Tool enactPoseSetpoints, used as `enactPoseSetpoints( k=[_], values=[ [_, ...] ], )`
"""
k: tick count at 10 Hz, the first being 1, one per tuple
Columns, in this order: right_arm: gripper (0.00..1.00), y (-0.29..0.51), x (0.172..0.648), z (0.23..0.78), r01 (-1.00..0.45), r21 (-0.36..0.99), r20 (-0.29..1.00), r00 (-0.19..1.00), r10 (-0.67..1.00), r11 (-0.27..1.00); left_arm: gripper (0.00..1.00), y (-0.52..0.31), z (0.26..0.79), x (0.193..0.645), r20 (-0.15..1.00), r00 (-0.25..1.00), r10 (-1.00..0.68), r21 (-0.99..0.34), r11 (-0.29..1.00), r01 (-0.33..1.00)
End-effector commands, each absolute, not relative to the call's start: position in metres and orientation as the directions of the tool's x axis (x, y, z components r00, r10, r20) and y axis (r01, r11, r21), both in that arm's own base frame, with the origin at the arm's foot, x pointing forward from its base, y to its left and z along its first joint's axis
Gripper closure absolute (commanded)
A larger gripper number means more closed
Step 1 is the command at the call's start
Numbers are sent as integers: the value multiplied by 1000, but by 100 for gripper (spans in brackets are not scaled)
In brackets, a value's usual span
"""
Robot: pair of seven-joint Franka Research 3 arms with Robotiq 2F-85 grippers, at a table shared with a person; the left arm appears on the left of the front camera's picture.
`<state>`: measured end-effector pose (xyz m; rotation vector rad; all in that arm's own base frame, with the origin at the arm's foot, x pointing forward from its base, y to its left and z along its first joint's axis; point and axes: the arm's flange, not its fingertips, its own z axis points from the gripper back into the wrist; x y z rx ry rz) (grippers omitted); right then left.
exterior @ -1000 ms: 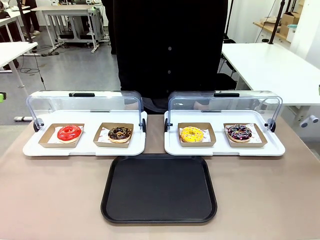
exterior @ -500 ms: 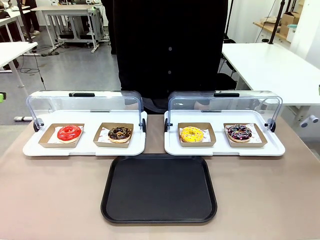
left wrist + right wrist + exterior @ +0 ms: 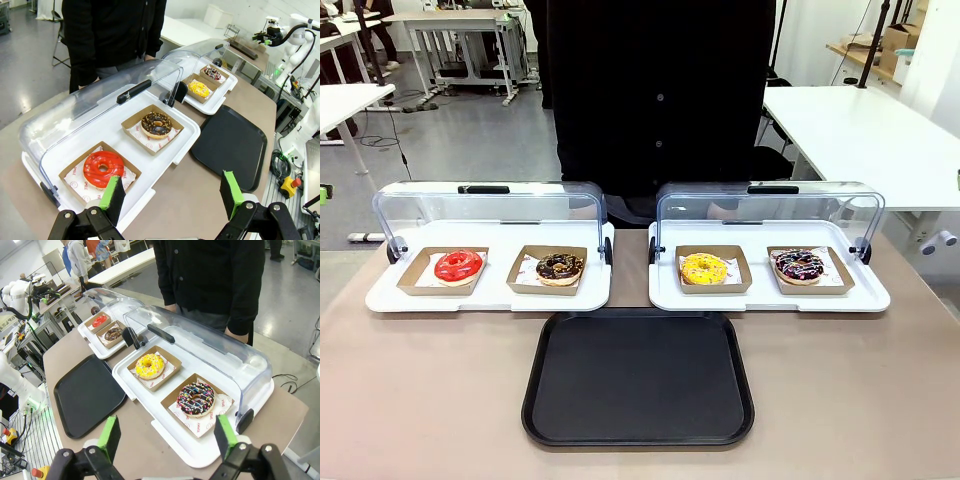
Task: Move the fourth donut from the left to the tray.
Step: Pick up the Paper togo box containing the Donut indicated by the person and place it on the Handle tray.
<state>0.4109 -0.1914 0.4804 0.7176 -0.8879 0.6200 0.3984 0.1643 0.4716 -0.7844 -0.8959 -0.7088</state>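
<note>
One big brown table (image 3: 430, 400), grey floor and white desks (image 3: 850, 120) far behind. Person in black top (image 3: 660, 90) stands past tray (image 3: 638, 378). Two white display trays (image 3: 490, 296) with clear lids up, just behind tray. Fourth donut (image 3: 800, 265) in brown holder, behind tray, far right. Both left gripper (image 3: 172, 185) and right gripper (image 3: 166, 427) spread wide, hold nothing.

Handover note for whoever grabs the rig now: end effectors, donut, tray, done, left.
Left end effector: open, empty, near the red donut.
Right end effector: open, empty, before the fourth donut.
Fourth donut: in its cardboard holder on the right display tray, lid raised.
Tray: centre of the table, nearer the robot.
Done: nothing. Left: grasp holder, carry to the tray.
</note>
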Motion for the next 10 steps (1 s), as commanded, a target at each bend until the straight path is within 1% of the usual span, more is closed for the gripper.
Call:
enactPoseSetpoints(
  k=[1,10],
  values=[
    [0,-192,414,481,-749,278,869,463,175,601,0,164,473,401,885,426,-188,-280,516,810],
    [0,-192,414,481,-749,278,869,463,175,601,0,164,473,401,885,426,-188,-280,516,810]
  ],
)
